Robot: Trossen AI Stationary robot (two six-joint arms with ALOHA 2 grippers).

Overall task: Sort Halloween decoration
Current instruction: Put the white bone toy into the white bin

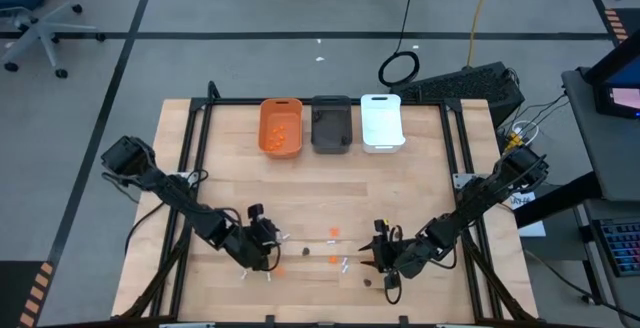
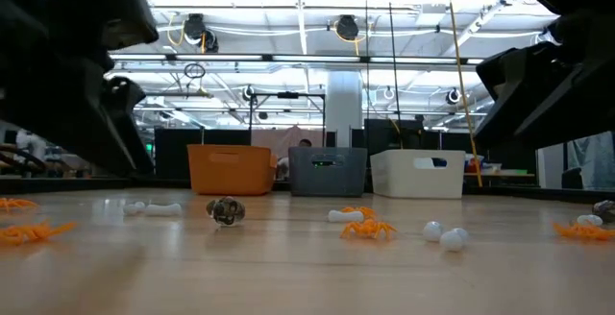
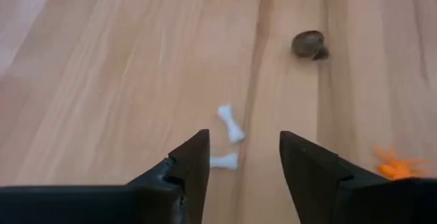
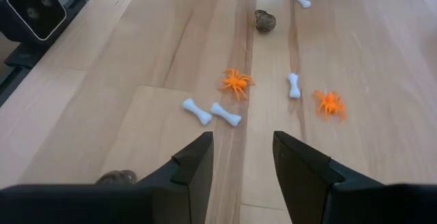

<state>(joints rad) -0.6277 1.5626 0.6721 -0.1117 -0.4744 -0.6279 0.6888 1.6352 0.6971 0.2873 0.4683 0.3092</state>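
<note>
While both arms sit low at bottom of high view, left gripper (image 3: 237,157) fingers parted, empty; two white bones (image 3: 231,123) on wood just ahead of tips. Right gripper (image 4: 242,157) also parted, empty; orange spiders (image 4: 236,82), white bones, brown lump (image 4: 265,20) farther ahead, upper frame.

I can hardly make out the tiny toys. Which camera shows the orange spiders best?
The right wrist view: two orange spiders lie on the table with legs distinct. The low view shows them side-on, the high view only as specks, and the left wrist view catches one at its edge.
</note>
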